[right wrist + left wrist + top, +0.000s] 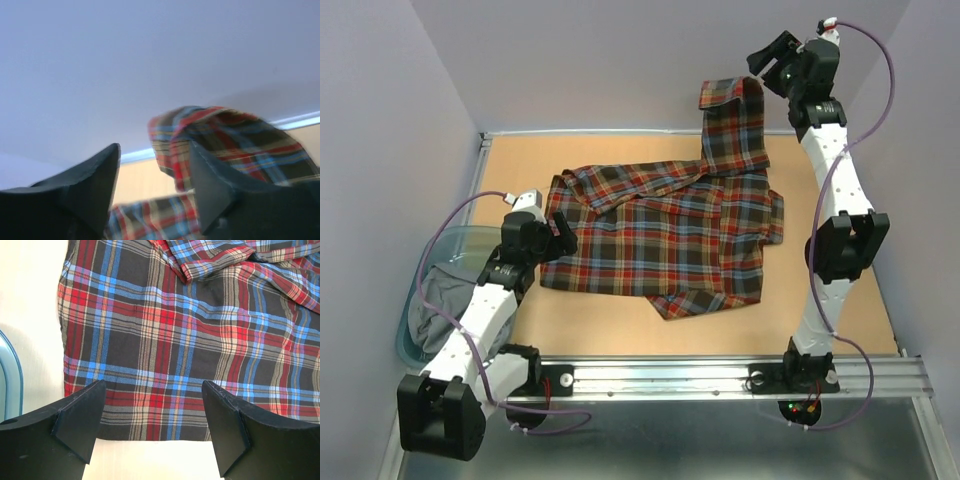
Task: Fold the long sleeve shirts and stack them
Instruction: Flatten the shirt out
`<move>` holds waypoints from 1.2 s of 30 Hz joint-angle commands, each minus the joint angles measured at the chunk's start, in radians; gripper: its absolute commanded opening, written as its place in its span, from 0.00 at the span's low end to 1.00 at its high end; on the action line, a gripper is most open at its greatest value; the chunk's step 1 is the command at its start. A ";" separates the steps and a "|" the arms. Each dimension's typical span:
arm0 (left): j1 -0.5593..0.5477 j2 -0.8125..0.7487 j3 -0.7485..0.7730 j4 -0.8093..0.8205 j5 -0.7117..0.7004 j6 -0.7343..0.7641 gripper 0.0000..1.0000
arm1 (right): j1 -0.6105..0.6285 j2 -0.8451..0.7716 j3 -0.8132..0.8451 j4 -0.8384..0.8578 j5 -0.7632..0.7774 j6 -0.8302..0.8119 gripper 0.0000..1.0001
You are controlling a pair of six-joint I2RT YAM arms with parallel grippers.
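- We see the plaid shirt (660,240) spread mid-table, 1 sleeve (735,125) up at 1 o'clock.
- Right gripper (155,150): jaws apart, sleeve beside 1 finger.
- Left gripper (152,405): wide, empty, at the shirt's 9 o'clock edge.

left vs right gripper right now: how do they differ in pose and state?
Height: the left gripper sits low over the left edge of the plaid shirt; the right gripper is high up at the far right.
Cloth: nothing lies between the left fingers; the upraised sleeve is right at the right fingers, contact unclear.
Aim: the left looks down at the shirt, the right out toward the back wall.
Shared: both have jaws apart.
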 commanded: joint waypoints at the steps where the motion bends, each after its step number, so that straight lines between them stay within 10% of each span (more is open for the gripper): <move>1: -0.003 -0.033 -0.008 0.010 0.002 -0.013 0.88 | -0.006 0.064 0.047 0.124 0.069 -0.022 0.80; 8: -0.003 -0.017 -0.007 -0.046 -0.013 -0.075 0.88 | -0.007 -0.185 -0.430 0.123 0.023 -0.106 0.89; 15: -0.003 0.055 -0.005 -0.095 -0.050 -0.129 0.88 | -0.001 -0.622 -1.159 -0.028 -0.044 -0.135 0.78; 23: -0.003 0.162 0.004 -0.117 -0.114 -0.171 0.86 | 0.008 -0.834 -1.490 -0.196 0.002 -0.114 0.70; 36: -0.003 0.245 0.005 -0.086 -0.107 -0.186 0.85 | 0.042 -0.776 -1.581 -0.259 0.000 -0.048 0.66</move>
